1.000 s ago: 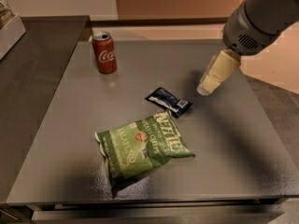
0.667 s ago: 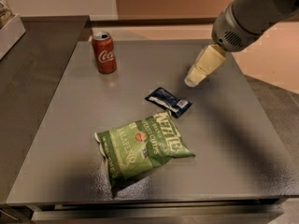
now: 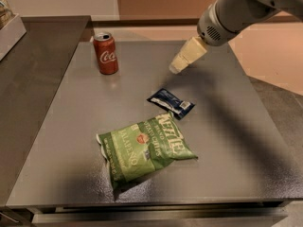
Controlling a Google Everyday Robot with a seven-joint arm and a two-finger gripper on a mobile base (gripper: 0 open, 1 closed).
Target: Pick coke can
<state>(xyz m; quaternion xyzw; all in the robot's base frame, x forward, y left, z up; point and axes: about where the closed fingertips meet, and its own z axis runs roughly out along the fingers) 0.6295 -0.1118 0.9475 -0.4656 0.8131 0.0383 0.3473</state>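
Observation:
The coke can (image 3: pixel 105 53) is red with white script and a silver top. It stands upright near the far left of the grey table (image 3: pixel 227 141). My gripper (image 3: pixel 176 67) hangs above the table's far middle, to the right of the can and well apart from it. It holds nothing that shows.
A green chip bag (image 3: pixel 144 148) lies flat in the middle front. A small dark blue packet (image 3: pixel 171 102) lies just behind it. A dark counter (image 3: pixel 28 74) adjoins the table on the left, with a white bin's corner (image 3: pixel 9 30) at far left.
My arm and gripper have moved left and a little farther back, toward the can. The can, bag and packet have not moved.

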